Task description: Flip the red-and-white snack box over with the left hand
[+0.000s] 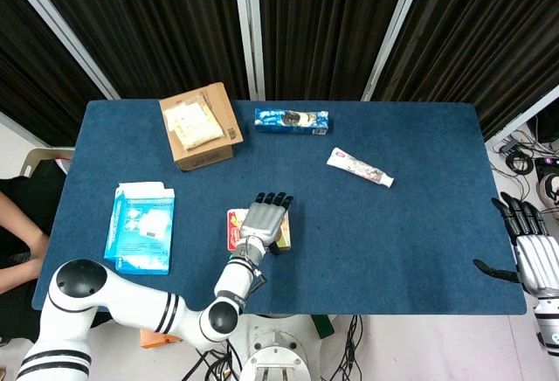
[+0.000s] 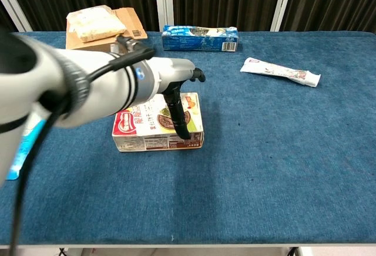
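The red-and-white snack box lies flat on the blue table, near the front edge and left of centre; the chest view shows its printed top and side. My left hand lies over the right part of the box with its fingers stretched out toward the far side. In the chest view the left hand hovers on the box and one dark finger reaches down across the box top to its front edge. My right hand hangs open beyond the table's right edge, holding nothing.
A cardboard box with a pale packet on it sits at the back left. A blue biscuit box lies at the back centre, a toothpaste tube right of centre, and a blue-and-white pack at the left.
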Controlling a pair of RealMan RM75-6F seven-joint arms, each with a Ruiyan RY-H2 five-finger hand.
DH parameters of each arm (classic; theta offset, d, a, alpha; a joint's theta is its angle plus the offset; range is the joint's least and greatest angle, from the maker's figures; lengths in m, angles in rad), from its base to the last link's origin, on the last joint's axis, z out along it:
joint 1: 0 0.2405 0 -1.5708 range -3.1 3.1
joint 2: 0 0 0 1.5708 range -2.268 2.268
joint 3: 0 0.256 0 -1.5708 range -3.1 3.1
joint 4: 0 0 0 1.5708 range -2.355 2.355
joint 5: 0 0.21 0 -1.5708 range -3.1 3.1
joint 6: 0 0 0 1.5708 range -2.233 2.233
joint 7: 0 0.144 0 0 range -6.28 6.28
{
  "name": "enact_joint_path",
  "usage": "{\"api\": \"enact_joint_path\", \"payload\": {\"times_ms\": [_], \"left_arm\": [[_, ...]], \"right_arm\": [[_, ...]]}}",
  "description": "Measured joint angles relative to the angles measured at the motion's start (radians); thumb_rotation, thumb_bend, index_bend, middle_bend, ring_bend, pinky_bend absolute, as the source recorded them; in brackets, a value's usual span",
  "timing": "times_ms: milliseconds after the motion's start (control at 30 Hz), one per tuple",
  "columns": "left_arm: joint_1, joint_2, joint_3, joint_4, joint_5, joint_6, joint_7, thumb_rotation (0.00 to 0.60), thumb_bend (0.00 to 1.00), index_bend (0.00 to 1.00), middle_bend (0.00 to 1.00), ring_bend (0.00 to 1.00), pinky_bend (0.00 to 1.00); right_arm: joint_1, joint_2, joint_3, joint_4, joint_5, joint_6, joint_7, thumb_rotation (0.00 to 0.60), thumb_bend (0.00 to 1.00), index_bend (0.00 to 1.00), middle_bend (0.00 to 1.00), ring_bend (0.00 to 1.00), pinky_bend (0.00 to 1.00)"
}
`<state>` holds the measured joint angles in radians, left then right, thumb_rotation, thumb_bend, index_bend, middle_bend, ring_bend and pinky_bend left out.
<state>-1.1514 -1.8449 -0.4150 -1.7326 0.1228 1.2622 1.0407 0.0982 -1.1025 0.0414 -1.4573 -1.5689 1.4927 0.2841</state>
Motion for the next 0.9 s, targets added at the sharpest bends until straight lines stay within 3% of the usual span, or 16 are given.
{"api": "enact_joint_path", "payload": {"times_ms": [233,533,667,800,900], "left_arm": [[-0.043,-0.056,-0.04,0.073,-0.09,0.03,0.013,0.6,0.0,0.09,0.08,0.0,0.0],[-0.065,-0.098,-0.054,0.149,-0.128,0.039,0.026,0.6,0.0,0.12,0.12,0.02,0.0],[-0.069,-0.108,-0.049,0.166,-0.121,0.048,0.034,0.6,0.01,0.18,0.18,0.06,0.0],[-0.067,-0.119,-0.043,0.175,-0.081,0.056,0.016,0.6,0.03,0.28,0.31,0.14,0.0],[-0.054,-0.116,-0.047,0.16,-0.042,0.054,-0.017,0.6,0.05,0.3,0.33,0.16,0.0]], "right_arm": [[-0.002,0.0,0.0,0.007,0.004,-0.001,0.007,0.6,0.15,0.0,0.0,0.0,0.0],[-0.008,-0.002,-0.002,0.013,0.007,0.003,0.013,0.6,0.15,0.0,0.0,0.0,0.0],[-0.008,-0.002,-0.002,0.012,0.006,0.003,0.012,0.6,0.15,0.0,0.0,0.0,0.0],[-0.007,-0.002,-0.002,0.008,0.004,0.002,0.007,0.6,0.15,0.0,0.0,0.0,0.0],[-0.007,-0.001,-0.002,0.004,0.004,0.003,0.002,0.6,0.15,0.0,0.0,0.0,0.0]]}}
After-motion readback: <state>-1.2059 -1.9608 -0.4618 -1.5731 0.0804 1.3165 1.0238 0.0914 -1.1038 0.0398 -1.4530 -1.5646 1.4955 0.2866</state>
